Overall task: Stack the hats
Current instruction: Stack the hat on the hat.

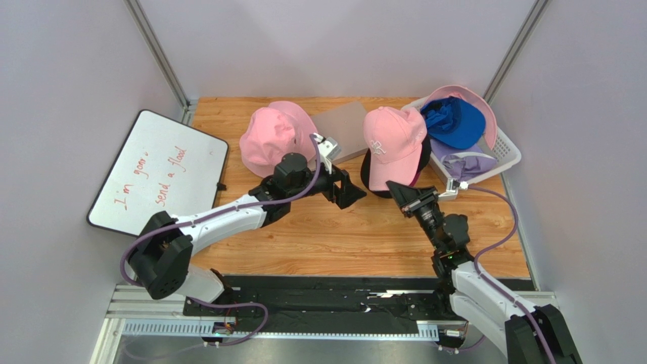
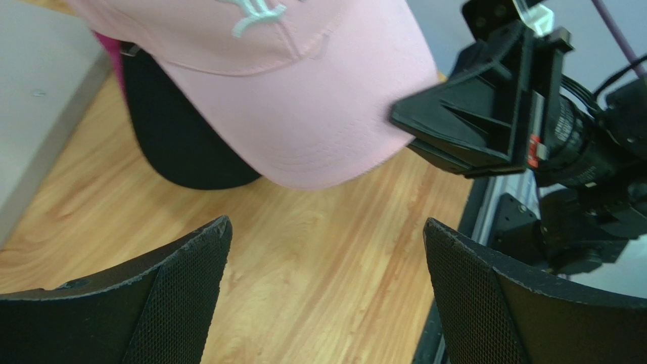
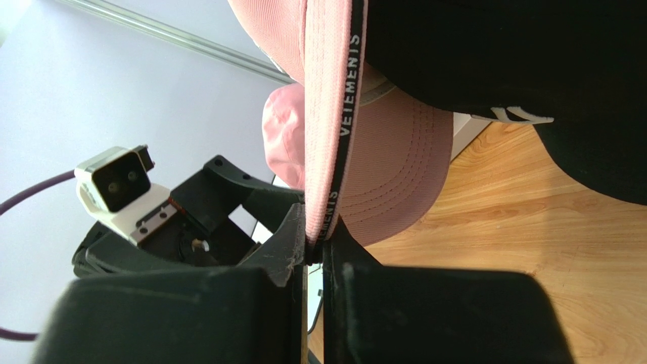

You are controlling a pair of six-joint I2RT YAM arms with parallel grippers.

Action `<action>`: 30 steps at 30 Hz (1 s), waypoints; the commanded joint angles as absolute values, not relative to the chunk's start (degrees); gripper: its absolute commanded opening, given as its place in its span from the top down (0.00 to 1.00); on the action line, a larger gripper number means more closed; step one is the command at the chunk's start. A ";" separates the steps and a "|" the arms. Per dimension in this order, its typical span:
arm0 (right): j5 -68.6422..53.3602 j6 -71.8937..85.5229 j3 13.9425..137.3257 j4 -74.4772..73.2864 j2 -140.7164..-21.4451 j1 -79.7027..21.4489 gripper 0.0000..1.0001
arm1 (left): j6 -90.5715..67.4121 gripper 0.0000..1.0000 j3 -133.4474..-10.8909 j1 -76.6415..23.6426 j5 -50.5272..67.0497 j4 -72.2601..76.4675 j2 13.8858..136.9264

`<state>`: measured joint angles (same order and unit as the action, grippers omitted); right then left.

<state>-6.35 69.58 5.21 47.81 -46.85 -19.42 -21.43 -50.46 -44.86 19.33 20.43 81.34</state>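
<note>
The right gripper (image 1: 396, 187) pinches the pink cap (image 1: 391, 140) by its brim, atop the black cap (image 2: 186, 129) near the bench's (image 1: 342, 235) far edge; left gripper (image 1: 353, 191) released. Align crowns before letting go.

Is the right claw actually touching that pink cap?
Touching. The right wrist view shows the right claw shut on the pink cap at its brim edge.
</note>
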 commanded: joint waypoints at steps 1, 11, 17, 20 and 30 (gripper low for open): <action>-0.97 70.05 4.83 52.57 -44.91 -19.07 1.00 | -23.54 0.00 -51.50 -47.64 21.53 26.54 83.40; 3.08 69.87 3.34 47.38 -38.68 -19.07 1.00 | -24.80 0.00 -52.38 -50.08 18.30 32.08 90.17; 2.72 70.22 4.92 43.07 -36.12 -19.07 1.00 | -10.92 0.00 -55.02 -55.10 4.33 29.44 91.32; 2.64 71.63 5.54 40.87 -36.04 -19.07 1.00 | -4.23 0.00 -56.77 -57.38 -1.39 29.53 92.55; 3.60 74.27 5.45 40.00 -34.11 -19.07 1.00 | 11.67 0.00 -60.29 -61.17 -10.97 30.76 97.90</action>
<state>0.23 72.53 3.18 38.87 -35.90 -19.40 2.15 -58.33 -59.77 -6.07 27.77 96.25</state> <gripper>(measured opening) 0.025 0.993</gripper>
